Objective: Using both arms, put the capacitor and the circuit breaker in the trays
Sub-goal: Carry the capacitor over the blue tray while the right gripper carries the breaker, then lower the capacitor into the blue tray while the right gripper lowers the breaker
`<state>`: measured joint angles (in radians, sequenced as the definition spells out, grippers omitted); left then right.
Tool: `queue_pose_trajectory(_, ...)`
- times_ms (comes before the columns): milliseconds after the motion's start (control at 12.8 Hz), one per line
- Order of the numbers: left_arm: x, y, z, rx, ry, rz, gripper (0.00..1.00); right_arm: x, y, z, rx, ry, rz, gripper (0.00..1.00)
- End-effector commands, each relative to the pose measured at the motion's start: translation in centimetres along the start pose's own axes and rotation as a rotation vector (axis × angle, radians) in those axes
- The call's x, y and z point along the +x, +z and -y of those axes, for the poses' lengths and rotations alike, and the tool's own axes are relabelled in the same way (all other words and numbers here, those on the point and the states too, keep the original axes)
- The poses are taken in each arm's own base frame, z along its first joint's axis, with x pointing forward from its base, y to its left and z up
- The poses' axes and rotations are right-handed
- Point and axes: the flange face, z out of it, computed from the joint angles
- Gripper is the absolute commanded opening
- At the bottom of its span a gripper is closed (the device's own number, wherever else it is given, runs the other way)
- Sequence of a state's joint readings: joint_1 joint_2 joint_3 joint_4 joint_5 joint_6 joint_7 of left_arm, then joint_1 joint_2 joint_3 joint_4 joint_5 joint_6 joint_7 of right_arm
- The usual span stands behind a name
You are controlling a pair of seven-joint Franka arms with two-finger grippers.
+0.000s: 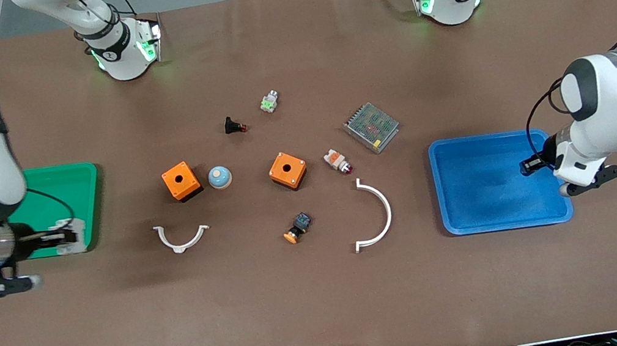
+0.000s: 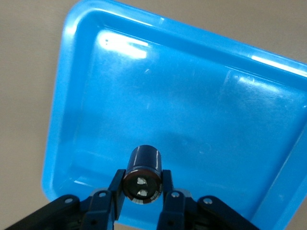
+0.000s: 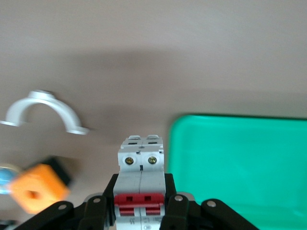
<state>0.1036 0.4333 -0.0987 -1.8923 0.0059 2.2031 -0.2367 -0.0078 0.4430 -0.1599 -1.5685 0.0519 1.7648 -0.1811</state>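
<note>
Capacitor (image 2: 143,173) and circuit breaker (image 3: 141,179) are both being carried, one in each arm, so the step in hand looks like the delivery to the trays.

The left gripper (image 2: 143,191) is hanging over the blue tray (image 1: 477,220), at the left arm's end of the surface, with its jaws pinching the dark cylinder by its sides; in the left wrist view the dark end with two small silvery terminals is facing the camera and the tray floor is lying bare beneath it. In the front view the capacitor (image 1: 528,165) is showing only as a small dark piece at the tip of the arm.

The right gripper (image 3: 141,203) is hovering over the edge of the green tray (image 1: 74,173), at the right arm's end of the surface, its jaws clamping the grey-white block with the two red levers between them. In the right wrist view the block is sitting just beside the tray's rim rather than clearly above its floor, with a white curved clamp (image 3: 45,111) and an orange box (image 3: 36,189) lying on the brown surface (image 1: 329,306) nearby.

Next, each arm probably needs to be lowering its part toward the tray floor before letting go; the right arm likely needs to be shifting further over the green tray first, since a release at the rim risks tipping the breaker onto the surface.
</note>
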Motion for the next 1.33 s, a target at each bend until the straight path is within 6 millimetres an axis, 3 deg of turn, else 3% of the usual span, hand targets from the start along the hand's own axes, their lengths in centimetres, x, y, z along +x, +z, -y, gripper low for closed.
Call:
queue_pose_trajectory(0, 0.6, 2.5, -0.6, -0.001, 0.005, 0.002, 0.00, -1.7, 1.6, -3.4, -0.036, -0.046, 0.050, 0.07)
queue_pose_trajectory(157, 0.9, 4.2, -0.7, -0.004, 0.004, 0.002, 0.00, -3.0, 4.7, -5.3, -0.011, -0.033, 0.107, 0.07)
queue_pose_trajectory(235, 0.8, 4.7, -1.1, -0.003, 0.011, 0.007, 0.01, -3.8, 6.3, -7.2, 0.005, -0.001, 0.133, 0.07)
queue_pose_trajectory(392, 0.8, 4.4, -1.7, -0.003, 0.019, 0.001, 0.12, -5.2, 8.9, -9.2, 0.025, 0.030, 0.156, 0.08)
queue_pose_trajectory(549, 1.1, 4.3, -1.9, -0.003, 0.021, -0.003, 0.45, -5.8, 11.4, -10.3, 0.021, 0.047, 0.116, 0.09)
queue_pose_trajectory(627, 1.2, 4.1, -2.0, -0.004, 0.008, -0.006, 0.91, -5.7, 12.5, -10.5, 0.012, 0.045, 0.083, 0.09)
queue_pose_trajectory(706, 1.3, 3.7, -2.0, -0.006, 0.018, -0.012, 1.00, -5.5, 13.0, -10.6, 0.001, 0.024, 0.048, 0.09)
queue_pose_trajectory(941, 1.3, -2.3, -1.8, -0.014, 0.035, -0.072, 1.00, -5.3, 13.3, -10.8, -0.005, 0.005, 0.029, 0.09)
queue_pose_trajectory(1255, 1.3, -16.6, -0.2, -0.013, 0.058, -0.158, 1.00, -5.1, 15.8, -13.2, -0.010, -0.022, 0.007, 0.10)
